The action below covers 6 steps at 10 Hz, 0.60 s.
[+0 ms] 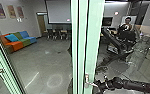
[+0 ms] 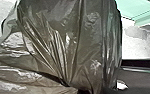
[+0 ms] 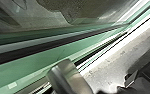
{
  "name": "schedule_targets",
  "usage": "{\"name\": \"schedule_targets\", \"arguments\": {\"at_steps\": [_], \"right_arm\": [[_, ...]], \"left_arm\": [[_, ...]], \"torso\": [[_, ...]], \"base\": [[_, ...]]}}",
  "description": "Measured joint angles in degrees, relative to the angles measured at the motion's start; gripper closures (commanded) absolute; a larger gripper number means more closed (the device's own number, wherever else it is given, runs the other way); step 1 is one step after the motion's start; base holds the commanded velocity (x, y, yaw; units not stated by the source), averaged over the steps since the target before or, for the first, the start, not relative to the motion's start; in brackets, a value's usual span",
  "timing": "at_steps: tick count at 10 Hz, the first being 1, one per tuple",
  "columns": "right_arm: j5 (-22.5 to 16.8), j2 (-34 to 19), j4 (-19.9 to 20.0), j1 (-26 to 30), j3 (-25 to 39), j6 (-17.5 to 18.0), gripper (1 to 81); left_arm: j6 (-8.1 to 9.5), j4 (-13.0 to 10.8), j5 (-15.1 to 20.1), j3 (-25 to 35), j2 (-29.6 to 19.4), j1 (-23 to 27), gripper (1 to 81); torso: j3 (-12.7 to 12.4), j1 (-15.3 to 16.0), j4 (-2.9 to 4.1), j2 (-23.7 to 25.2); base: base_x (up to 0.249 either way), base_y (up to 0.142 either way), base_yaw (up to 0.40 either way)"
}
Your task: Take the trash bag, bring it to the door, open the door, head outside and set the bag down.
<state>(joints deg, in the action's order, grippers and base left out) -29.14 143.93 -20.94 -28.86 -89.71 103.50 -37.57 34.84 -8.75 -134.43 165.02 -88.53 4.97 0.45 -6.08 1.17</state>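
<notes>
Trash bag [image 2: 66,37]: dark, creased, close before the left wrist camera. Right gripper [image 1: 98,85]: beside the door handle [image 1: 87,81], five o'clock in the head view. Whether the right or left gripper is released or clenched, cannot tell. Sofa [image 1: 17,44] at nine o'clock; person [image 1: 127,28] at two.

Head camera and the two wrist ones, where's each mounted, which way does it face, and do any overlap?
Head view: high on the robot, facing forward and down at the pale-green door frame; the right arm shows.
Left wrist view: on the left wrist, facing the trash bag close up; a dark robot part shows.
Right wrist view: on the right wrist, facing the metal door handle; dark robot parts show.
Shared: head and right wrist views both show the handle and frame.
</notes>
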Motion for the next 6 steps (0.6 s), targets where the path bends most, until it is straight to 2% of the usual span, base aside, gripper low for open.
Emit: {"name": "schedule_targets", "arguments": {"at_steps": [1,3,6], "right_arm": [[0.52,0.26,-0.02,-0.09,0.00,-0.05,1.0],[0.45,0.35,-0.02,0.02,-0.06,-0.11,1.0],[0.78,0.35,0.28,0.00,-0.74,-0.38,1.0]], "left_arm": [[0.01,0.00,-0.04,0.00,-0.09,0.13,81.1],[0.00,0.00,0.00,-0.02,-0.13,0.35,81.1],[0.00,0.02,0.18,-0.02,-0.22,0.35,81.1]], "torso": [[1.27,0.02,0.00,0.00],[1.99,0.06,0.00,-0.05],[1.93,0.04,-0.02,-0.05]], "base": [[0.000,0.000,0.000],[0.000,0.000,0.000],[0.000,0.000,0.000]]}}
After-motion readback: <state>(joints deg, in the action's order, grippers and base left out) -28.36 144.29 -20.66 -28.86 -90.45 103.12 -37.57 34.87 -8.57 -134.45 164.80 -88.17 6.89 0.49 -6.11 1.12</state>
